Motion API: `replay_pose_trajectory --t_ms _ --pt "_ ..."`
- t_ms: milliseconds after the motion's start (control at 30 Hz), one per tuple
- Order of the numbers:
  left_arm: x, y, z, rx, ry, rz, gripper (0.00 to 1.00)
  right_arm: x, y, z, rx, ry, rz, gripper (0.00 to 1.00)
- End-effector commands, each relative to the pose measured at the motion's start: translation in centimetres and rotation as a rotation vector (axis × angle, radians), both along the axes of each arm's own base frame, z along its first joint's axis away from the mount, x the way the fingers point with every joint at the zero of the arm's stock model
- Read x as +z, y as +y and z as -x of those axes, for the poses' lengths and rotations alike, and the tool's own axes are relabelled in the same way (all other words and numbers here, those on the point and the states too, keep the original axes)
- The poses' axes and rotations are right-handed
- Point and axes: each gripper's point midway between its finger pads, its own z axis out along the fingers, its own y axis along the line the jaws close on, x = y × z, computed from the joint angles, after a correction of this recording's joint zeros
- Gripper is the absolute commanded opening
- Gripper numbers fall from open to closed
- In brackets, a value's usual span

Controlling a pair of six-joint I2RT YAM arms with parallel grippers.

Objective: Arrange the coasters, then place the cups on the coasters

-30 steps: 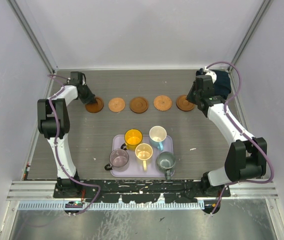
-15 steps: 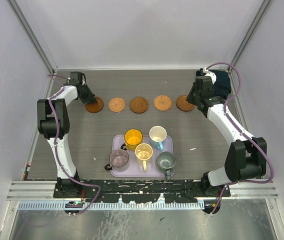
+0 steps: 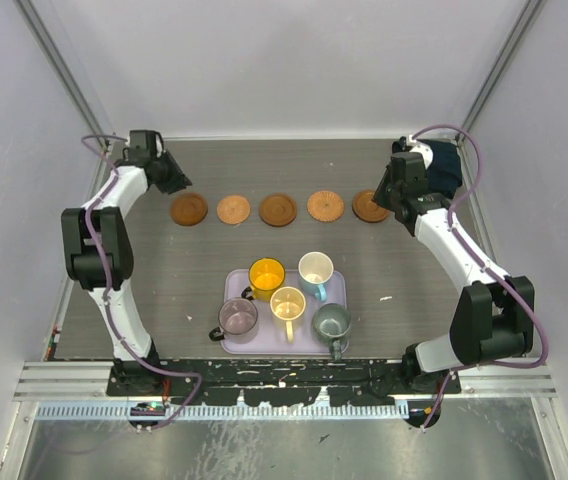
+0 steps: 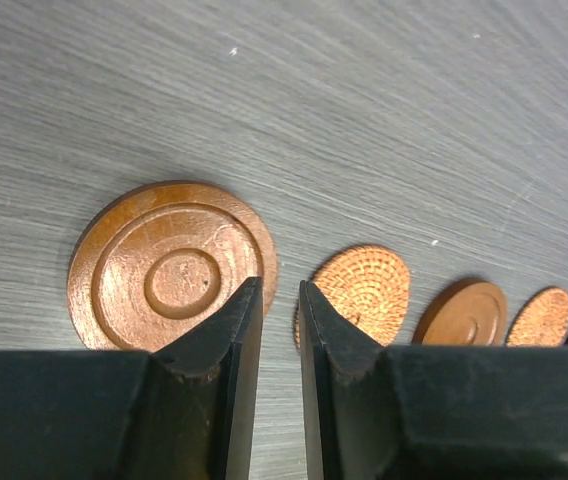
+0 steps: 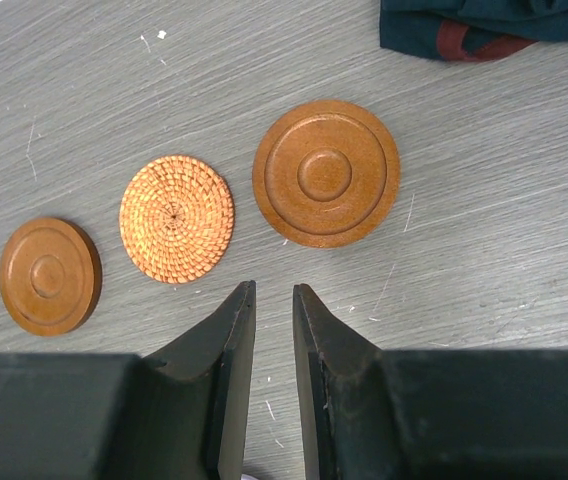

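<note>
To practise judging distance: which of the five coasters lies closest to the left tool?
The ringed wooden coaster at the row's left end, beside the left tool; its woven neighbour and the rest lie farther along.

Robotics lab cell, folks, no kitchen this! Plain white wall panels [image 3: 294,70] box it in on three sides, with aluminium posts [image 3: 62,70] running up the back corners. A slotted aluminium rail [image 3: 74,380] along the near edge carries the left arm [image 3: 119,300] and right arm [image 3: 444,245], both trailing purple cables [image 3: 461,130]. The grey wood-grain tabletop [image 3: 174,280] bears only a few homely things: coasters [image 3: 277,209] in a row and cups [image 3: 287,301] on a lavender tray [image 3: 264,340]. In the far right corner lies a dark bundle [image 5: 464,25], probably cloth.
</note>
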Motion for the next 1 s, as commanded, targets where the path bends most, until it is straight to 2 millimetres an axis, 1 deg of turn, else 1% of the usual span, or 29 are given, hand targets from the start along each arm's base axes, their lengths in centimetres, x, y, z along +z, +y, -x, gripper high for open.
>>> replay_pose_trajectory --t_ms 0,100,167,200,233,267,333,433,500,533,567,600,633,667,700,733,767,867,967 --pt "7.1 -0.2 -1.1 -0.063 -0.192 -0.013 0.23 2.8 0.2 -0.6 0.004 -0.089 -0.003 0.28" --pt "7.9 -0.6 -0.1 -0.108 -0.225 -0.027 0.23 3.1 0.5 -1.0 0.014 -0.094 -0.003 0.28" --pt "8.5 -0.7 0.8 -0.133 -0.259 -0.035 0.23 3.6 0.7 -1.2 0.018 -0.115 0.002 0.28" --pt "8.3 -0.8 1.5 -0.142 -0.267 -0.038 0.23 3.9 0.7 -1.3 0.022 -0.132 0.007 0.28" --pt "9.3 -0.9 1.9 -0.150 -0.311 -0.046 0.23 4.3 0.8 -1.3 0.026 -0.153 0.008 0.28" --pt "9.7 -0.9 2.4 -0.156 -0.340 -0.054 0.23 4.7 1.0 -1.3 0.032 -0.179 0.009 0.28" --pt "10.3 -0.9 3.2 -0.169 -0.380 -0.069 0.23 5.5 0.5 -1.3 0.006 -0.243 0.026 0.27" --pt "9.6 -1.9 3.7 -0.249 -0.342 -0.035 0.25 7.2 0.2 -1.0 -0.012 -0.377 0.018 0.28" --pt "9.3 -2.2 3.6 -0.263 -0.357 -0.022 0.25 8.7 -0.5 -1.0 -0.044 -0.487 0.014 0.31" --pt "9.4 -2.3 3.4 -0.267 -0.381 -0.019 0.25 9.5 -1.0 -0.9 -0.072 -0.534 0.017 0.39" --pt "9.4 -2.4 3.3 -0.267 -0.398 -0.020 0.26 10.3 -1.5 -1.1 -0.105 -0.579 0.018 0.48" --pt "9.6 -2.3 3.0 -0.265 -0.410 -0.021 0.26 10.5 -2.0 -1.3 -0.133 -0.593 0.029 0.56" --pt "9.8 -2.3 2.9 -0.267 -0.416 -0.020 0.26 10.7 -2.1 -1.6 -0.139 -0.597 0.042 0.61" --pt "10.2 -2.5 2.8 -0.281 -0.426 -0.015 0.26 10.8 -2.1 -2.1 -0.134 -0.591 0.055 0.69" --pt "10.9 -2.7 2.7 -0.293 -0.450 -0.014 0.26 10.8 -1.9 -2.6 -0.124 -0.575 0.072 0.81" --pt "11.5 -2.8 2.7 -0.299 -0.481 -0.016 0.27 10.7 -1.9 -3.1 -0.122 -0.553 0.086 0.97" --pt "12.2 -3.0 2.9 -0.305 -0.513 -0.018 0.27 10.2 -2.1 -3.6 -0.133 -0.517 0.103 1.00" --pt "13.8 -3.0 3.6 -0.310 -0.606 -0.038 0.30 9.2 -3.1 -4.4 -0.193 -0.437 0.147 1.00" --pt "14.2 -2.2 4.6 -0.279 -0.633 -0.086 0.34 7.9 -4.2 -4.1 -0.235 -0.401 0.197 1.00"
